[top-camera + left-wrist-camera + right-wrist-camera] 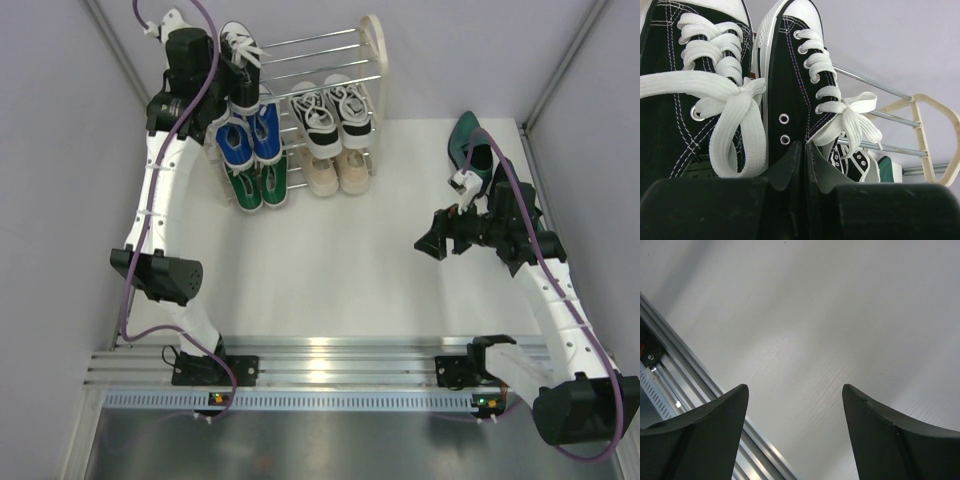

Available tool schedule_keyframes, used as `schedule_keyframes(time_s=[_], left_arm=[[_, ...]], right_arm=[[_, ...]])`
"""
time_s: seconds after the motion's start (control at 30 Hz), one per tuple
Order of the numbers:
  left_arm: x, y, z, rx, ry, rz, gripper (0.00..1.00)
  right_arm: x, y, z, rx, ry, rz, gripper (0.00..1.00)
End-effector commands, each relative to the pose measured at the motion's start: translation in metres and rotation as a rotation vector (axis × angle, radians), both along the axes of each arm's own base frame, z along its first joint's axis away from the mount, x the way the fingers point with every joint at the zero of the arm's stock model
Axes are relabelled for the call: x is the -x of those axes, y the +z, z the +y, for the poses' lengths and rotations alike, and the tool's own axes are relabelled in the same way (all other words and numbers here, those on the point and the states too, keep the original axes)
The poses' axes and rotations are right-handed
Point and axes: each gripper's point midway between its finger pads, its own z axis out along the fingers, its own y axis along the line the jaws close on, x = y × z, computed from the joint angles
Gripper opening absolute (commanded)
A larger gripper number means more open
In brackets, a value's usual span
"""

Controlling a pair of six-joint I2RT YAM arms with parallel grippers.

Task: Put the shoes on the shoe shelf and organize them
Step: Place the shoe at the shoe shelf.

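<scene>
At the left end of the top tier of the shelf (pixel 372 40), the left gripper (pixel 801 172) pinches the collar of the black pair's right shoe between its matte black fingers. From the wrist we see stitched black canvas, metal eyelets, white rubber toe caps and flat white laces (pixel 735 105) tied in floppy bows. The left shoe is cut off by the frame. We cannot tell whether the soles rest on the thin chrome rods (pixel 875 85).

From above, the arm covers the shelf's left side panel, and only the cream, rounded right one shows. On the left, the lower tiers carry the blue pair (pixel 250 135) above the green pair (pixel 258 185). On the right, a second black pair (pixel 330 112) sits above the beige pair (pixel 338 170). Only the black pairs show laces.

The dark green shoes (pixel 470 145) lie on the white surface (pixel 340 260) at the far right, well apart from the shelf. The right arm's cable partly hides them, and their finish is hard to make out. The right gripper (pixel 794 390) hovers over the surface, spread wide.
</scene>
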Motion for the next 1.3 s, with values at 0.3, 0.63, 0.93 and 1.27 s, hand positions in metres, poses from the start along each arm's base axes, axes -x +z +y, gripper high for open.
schedule_keyframes(time_s=[0.3, 0.63, 0.93, 1.27], left_arm=[[-0.001, 0.017, 0.002, 0.100, 0.002, -0.045, 0.01], [-0.005, 0.007, -0.006, 0.150, -0.016, -0.020, 0.00], [-0.003, 0.010, -0.001, 0.179, 0.016, -0.027, 0.00], [-0.005, -0.003, -0.004, 0.230, 0.014, 0.010, 0.01]], right_arm=[[-0.005, 0.024, -0.003, 0.001, -0.006, -0.078, 0.76], [-0.005, 0.023, -0.003, 0.002, -0.008, -0.078, 0.76], [-0.005, 0.022, -0.003, 0.002, -0.008, -0.078, 0.76], [-0.004, 0.023, -0.004, 0.005, -0.009, -0.082, 0.77]])
